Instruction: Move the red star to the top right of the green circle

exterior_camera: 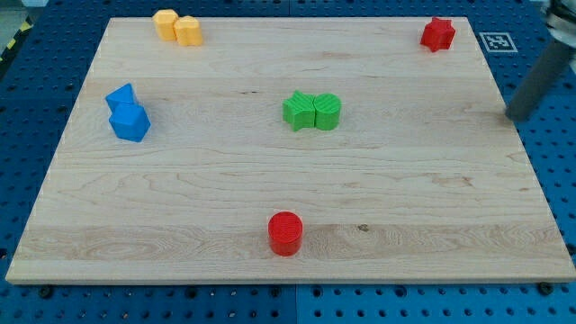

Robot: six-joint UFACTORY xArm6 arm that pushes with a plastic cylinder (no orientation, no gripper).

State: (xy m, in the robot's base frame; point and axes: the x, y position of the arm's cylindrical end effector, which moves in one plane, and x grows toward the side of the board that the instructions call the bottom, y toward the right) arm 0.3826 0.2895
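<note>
Camera view, sole frame. Wooden board (270, 180) on a blue perforated table (549, 198). Red star (438, 33): at the board's top right corner, well apart from all other blocks. Green circle (328, 111): near board centre, touching a green star-like block (298, 111) on its left side in the view. Red cylinder (285, 233): near the bottom edge, centre. Two yellow blocks (177, 27), touching, shapes unclear: top left. Two blue blocks (127, 113), touching, angular: left side. My tip (509, 117): just off the board's right edge, below the red star and well apart from it, touching no block; the rod is blurred. It has no fingers to open or close and it has hold of nothing. Step in hand, as judged: approach the red star. Advice: bring my tip round to the star's upper right side, beyond the corner, then push down and leftward along a straight line toward the green circle, stopping short so the star rests near its top right without nudging the green pair.
</note>
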